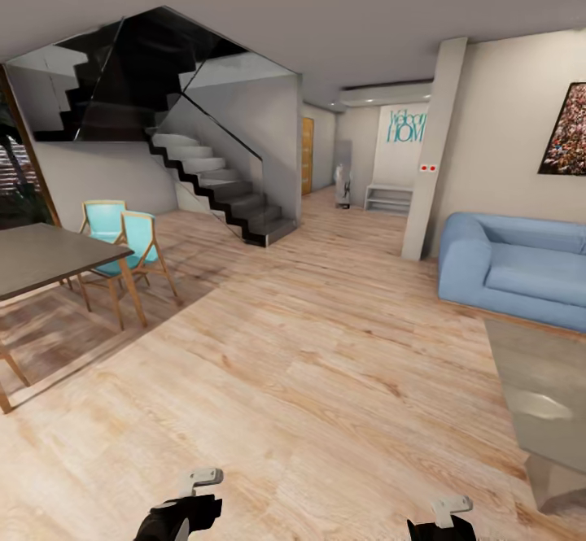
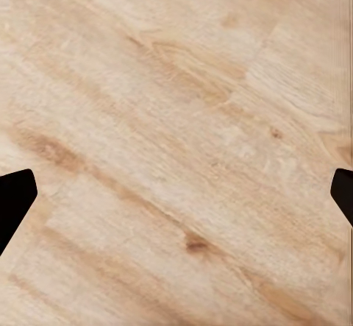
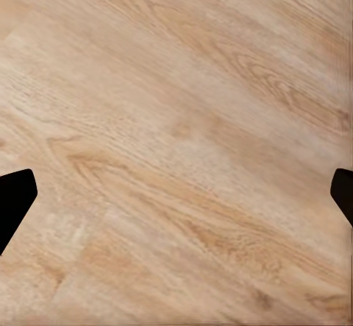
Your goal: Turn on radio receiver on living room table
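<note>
At the right edge of the living room, the table (image 1: 537, 394) with its glossy grey top runs lengthwise away before the blue sofa (image 1: 513, 268), no radio yet in sight on it, so the robot should turn right, left gripper (image 2: 176, 193) and right gripper (image 3: 176, 193) spread, empty over floor (image 1: 309, 378).

Taking the sofa (image 1: 513, 268) as the mark: the table (image 1: 541, 399) sits just in front of it, running off the head view's right edge. A framed picture (image 1: 566, 130) hangs on the wall above the sofa. A pillar (image 1: 434, 150) stands just left of the sofa. Well left across the floor (image 1: 301, 378) rises the staircase (image 1: 216, 183). Further left stand two chairs (image 1: 122, 240) beside a dining table (image 1: 45, 256).
</note>
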